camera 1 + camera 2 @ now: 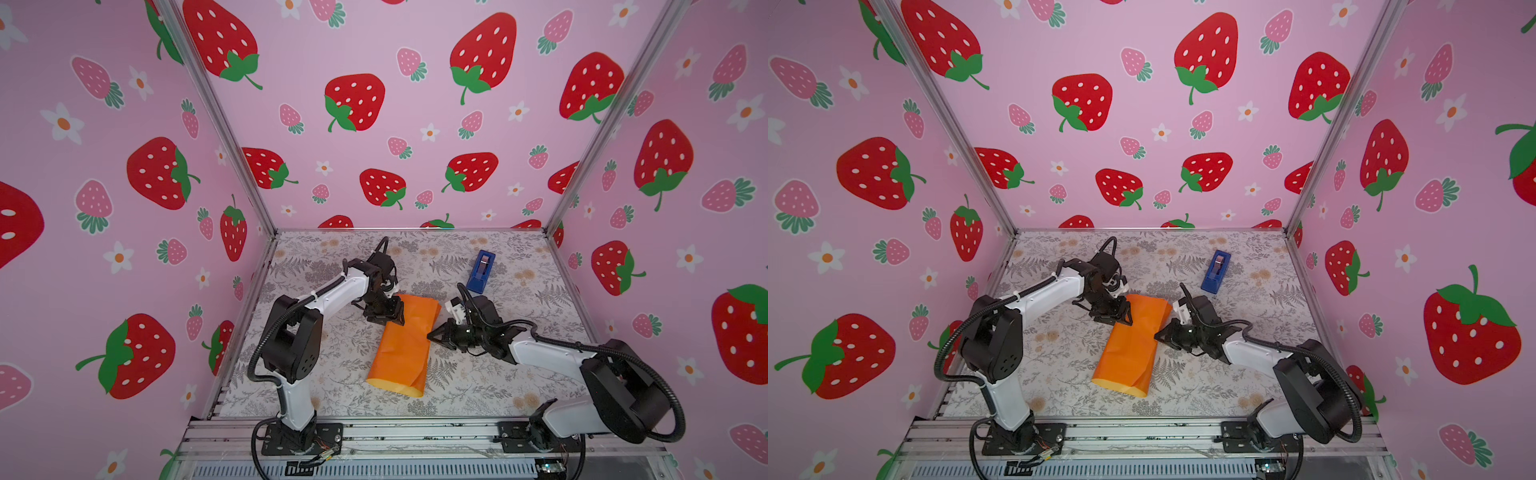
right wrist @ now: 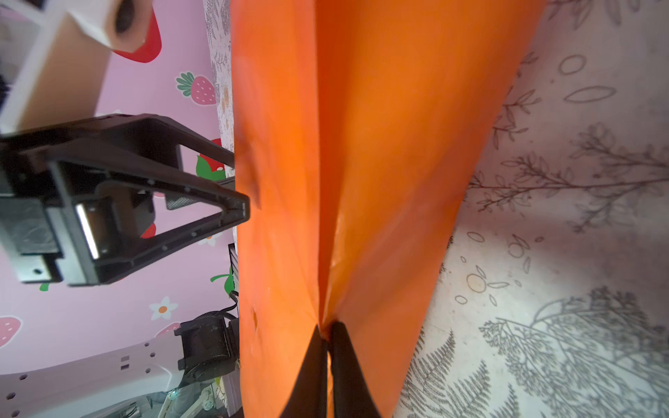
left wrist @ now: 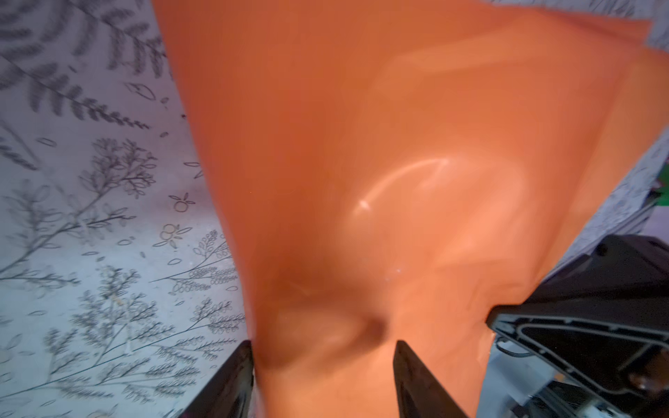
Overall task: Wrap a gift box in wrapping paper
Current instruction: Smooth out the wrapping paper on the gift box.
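While strawberry walls (image 1: 415,104) ring floral cover (image 1: 519,374) | right claw (image 1: 429,334) pinches wrapping paper (image 1: 401,353) | left claw (image 1: 388,319) spread over it

You're looking at wrapping paper (image 1: 405,345) in glossy bright orange, dull yellow inside its open end. Your tabletop (image 1: 519,299) carries grey fern and sprig prints with tan blossoms. The tape dispenser (image 1: 480,272) is blue. The walls (image 1: 299,54) are pink with red strawberries, green leaves and white flowers.

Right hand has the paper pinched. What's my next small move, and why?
Probably move the left hand across the wrapping paper toward the right one: its jaws stand open astride the sheet's far end, while only the right hand grips it, at a side fold.
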Robot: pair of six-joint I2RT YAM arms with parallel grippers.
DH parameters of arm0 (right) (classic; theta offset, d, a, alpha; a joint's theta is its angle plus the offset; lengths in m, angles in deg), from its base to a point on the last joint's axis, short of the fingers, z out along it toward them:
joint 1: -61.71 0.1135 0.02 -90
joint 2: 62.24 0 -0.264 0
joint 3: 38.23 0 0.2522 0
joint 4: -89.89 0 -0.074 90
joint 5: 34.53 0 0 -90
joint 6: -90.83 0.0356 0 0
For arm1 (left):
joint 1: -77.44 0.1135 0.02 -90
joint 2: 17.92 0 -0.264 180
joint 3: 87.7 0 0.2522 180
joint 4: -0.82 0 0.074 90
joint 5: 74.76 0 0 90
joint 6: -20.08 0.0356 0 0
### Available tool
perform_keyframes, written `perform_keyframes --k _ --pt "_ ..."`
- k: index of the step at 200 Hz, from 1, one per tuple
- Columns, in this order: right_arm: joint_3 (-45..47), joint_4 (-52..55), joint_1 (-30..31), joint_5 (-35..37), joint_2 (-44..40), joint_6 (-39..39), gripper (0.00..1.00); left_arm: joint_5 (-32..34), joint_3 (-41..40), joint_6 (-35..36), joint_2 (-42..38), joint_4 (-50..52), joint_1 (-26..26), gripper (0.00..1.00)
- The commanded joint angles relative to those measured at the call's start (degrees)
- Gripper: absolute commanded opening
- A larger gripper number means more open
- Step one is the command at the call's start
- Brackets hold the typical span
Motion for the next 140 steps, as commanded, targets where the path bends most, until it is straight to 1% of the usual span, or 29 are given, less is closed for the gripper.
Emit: perform_keyframes --k 1,8,13,19,34,69,85,100,104,116,127,140 --pt "0.7 -0.8 0.4 0.6 0.7 0.4 0.08 10.3 6.7 0.9 -7.0 5.0 -2.5 0.67" --pt "0.8 -1.1 0.5 0.6 0.7 0.5 0.08 12.7 7.8 0.7 -8.2 6.0 -3.5 0.68" --pt "0.8 -1.1 0.4 0.5 0.8 0.5 0.08 13.0 8.3 0.6 -8.9 6.5 -4.6 0.68" --pt "0.7 -1.1 0.4 0.5 0.9 0.5 0.08 15.8 8.6 0.3 -9.7 6.7 -5.8 0.68" --pt "0.7 -1.3 0.5 0.4 1.2 0.5 0.08 19.0 7.3 -1.6 -11.5 5.9 -9.9 0.68" --pt "0.7 -2.2 0.4 0.0 1.8 0.8 0.08 20.9 -0.2 -7.3 -12.5 -2.2 -18.9 0.70" --pt "0.5 -2.1 0.4 0.0 1.8 0.6 0.08 22.1 -2.5 -8.6 -11.7 -5.2 -21.6 0.71" --pt "0.3 -2.0 0.4 0.0 1.9 0.5 0.08 22.0 -4.4 -8.5 -10.8 -7.3 -22.7 0.70" --pt "0.2 -2.0 0.5 0.0 1.8 0.5 0.08 21.7 -4.8 -8.5 -10.6 -7.8 -22.8 0.68" --pt "0.3 -2.0 0.5 0.0 1.8 0.5 0.08 20.4 -6.4 -8.4 -10.7 -9.9 -22.6 0.60" --pt "0.4 -1.9 0.4 0.0 1.6 0.5 0.08 18.7 -8.0 -8.8 -11.2 -11.8 -21.9 0.48" --pt "0.5 -1.9 0.5 0.1 1.5 0.5 0.08 16.2 -9.4 -9.6 -11.3 -12.6 -20.4 0.38"
